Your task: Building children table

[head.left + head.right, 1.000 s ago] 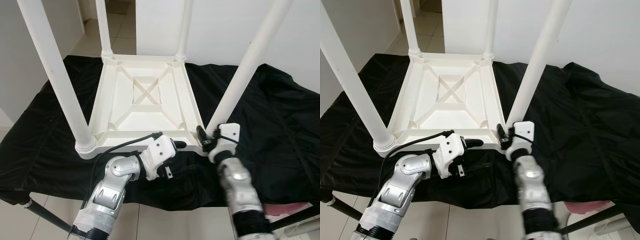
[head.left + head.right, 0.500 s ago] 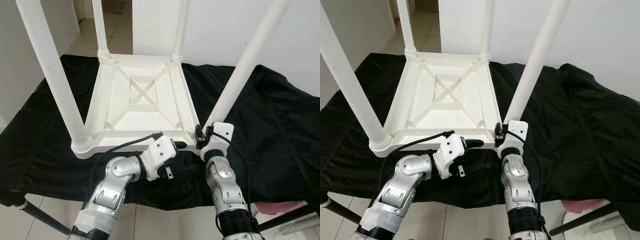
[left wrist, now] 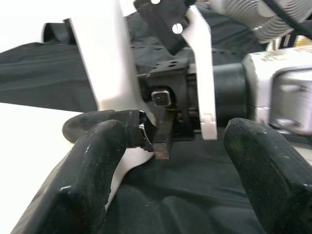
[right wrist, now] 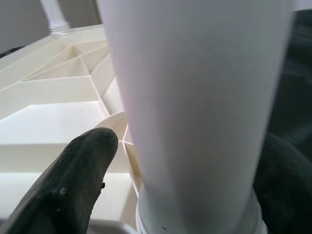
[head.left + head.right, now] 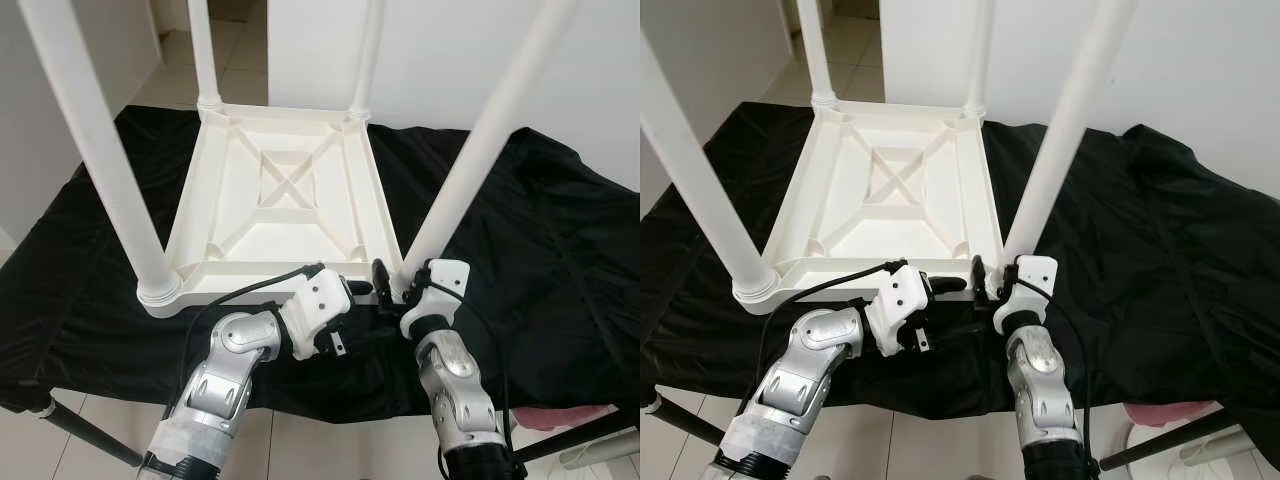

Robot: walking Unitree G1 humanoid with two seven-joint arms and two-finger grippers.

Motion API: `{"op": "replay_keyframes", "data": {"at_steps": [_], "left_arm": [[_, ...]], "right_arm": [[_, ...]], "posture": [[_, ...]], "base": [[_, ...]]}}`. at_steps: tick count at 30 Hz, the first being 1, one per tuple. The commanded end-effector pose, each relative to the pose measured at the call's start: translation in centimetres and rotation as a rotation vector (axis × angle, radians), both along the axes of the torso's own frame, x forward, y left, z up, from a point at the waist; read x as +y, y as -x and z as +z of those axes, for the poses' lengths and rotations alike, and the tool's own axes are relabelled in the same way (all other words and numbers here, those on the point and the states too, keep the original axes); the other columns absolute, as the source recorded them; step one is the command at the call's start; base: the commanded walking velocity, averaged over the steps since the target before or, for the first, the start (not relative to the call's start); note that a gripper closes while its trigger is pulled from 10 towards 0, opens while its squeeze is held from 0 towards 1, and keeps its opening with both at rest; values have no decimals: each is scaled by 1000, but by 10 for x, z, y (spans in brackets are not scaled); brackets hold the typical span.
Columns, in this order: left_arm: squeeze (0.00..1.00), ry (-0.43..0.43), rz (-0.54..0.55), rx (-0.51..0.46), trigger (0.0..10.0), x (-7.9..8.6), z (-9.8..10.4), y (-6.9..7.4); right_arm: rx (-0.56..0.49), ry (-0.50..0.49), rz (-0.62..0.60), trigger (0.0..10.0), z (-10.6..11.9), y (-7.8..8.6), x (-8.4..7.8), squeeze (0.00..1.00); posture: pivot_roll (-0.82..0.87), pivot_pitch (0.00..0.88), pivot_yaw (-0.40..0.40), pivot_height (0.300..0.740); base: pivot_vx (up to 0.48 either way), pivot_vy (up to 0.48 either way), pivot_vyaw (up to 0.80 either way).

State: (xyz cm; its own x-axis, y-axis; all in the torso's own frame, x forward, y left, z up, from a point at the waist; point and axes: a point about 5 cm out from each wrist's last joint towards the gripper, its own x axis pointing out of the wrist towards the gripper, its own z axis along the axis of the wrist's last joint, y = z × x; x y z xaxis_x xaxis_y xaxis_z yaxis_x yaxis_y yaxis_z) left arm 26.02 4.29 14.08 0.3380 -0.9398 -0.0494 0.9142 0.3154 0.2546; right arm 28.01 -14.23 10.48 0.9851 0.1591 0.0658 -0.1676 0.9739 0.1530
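The upturned white children's table [image 5: 285, 200] lies on black cloth [image 5: 560, 250]; right gripper [image 5: 392, 285] straddles the five-o'clock leg [image 5: 470, 165] base, fingers spread, grip uncertain; left gripper [image 5: 350, 291] open at the near rim; no writing legible.

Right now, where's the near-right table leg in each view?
Left eye: near-right leg, rising from the corner by the right tool.
Right eye: right of centre.
Left wrist: white post, upper left.
Right wrist: centre.
Shared landmark: table underside.

You see smooth white plastic table [image 5: 275, 195], slightly glossy legs [image 5: 92, 150], wrinkled black cloth [image 5: 560, 230] with faint sheen, brushed silver metal arms [image 5: 225, 375]
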Motion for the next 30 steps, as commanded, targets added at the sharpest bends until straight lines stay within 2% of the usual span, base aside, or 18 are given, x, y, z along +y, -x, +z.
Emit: {"op": "replay_keyframes", "data": {"at_steps": [1,2,6,9,11,14,19,23,27,28,30], "left_arm": [[0,25,159,-16,10000,2,-1,-6],[0,25,157,-13,10000,2,-1,-5],[0,25,155,-11,10000,3,-2,-4],[0,22,152,-10,10000,3,-2,-4],[0,18,149,-9,10000,4,-2,-4],[0,17,146,-8,10000,4,-2,-4],[0,12,135,-10,10000,3,-2,-3],[0,10,137,-13,10000,5,-1,-4],[0,9,139,-19,10000,5,0,-5],[0,10,140,-20,10000,4,0,-5],[0,10,141,-21,10000,4,0,-6]], "right_arm": [[-21,-7,32,10000,0,3,-6,1000],[-47,36,85,10000,3,4,-18,0],[-82,77,124,10000,8,2,-33,0],[-97,96,188,10000,12,2,-41,0],[-108,122,278,10000,18,-2,-50,0],[-107,142,338,10000,21,-4,-54,0],[-88,159,476,10000,21,-12,-52,0],[-57,193,593,10000,18,-21,-41,0],[-47,213,636,10000,17,-29,-38,0],[-45,221,638,4784,17,-32,-38,0],[-43,226,639,4784,17,-35,-38,0]], "posture": [[-35,0,-57,740],[-36,0,-56,740],[-37,0,-51,740],[-37,0,-50,740],[-37,0,-44,740],[-34,0,-38,740],[-23,0,-41,740],[-16,0,-42,740],[-11,0,-45,740],[-9,0,-47,740],[-9,0,-47,740]], "base": [[0,0,0],[0,0,0],[0,0,0],[0,0,0],[0,0,0],[0,0,0],[0,0,0],[0,0,0],[0,0,0],[0,0,0],[0,0,0]]}}
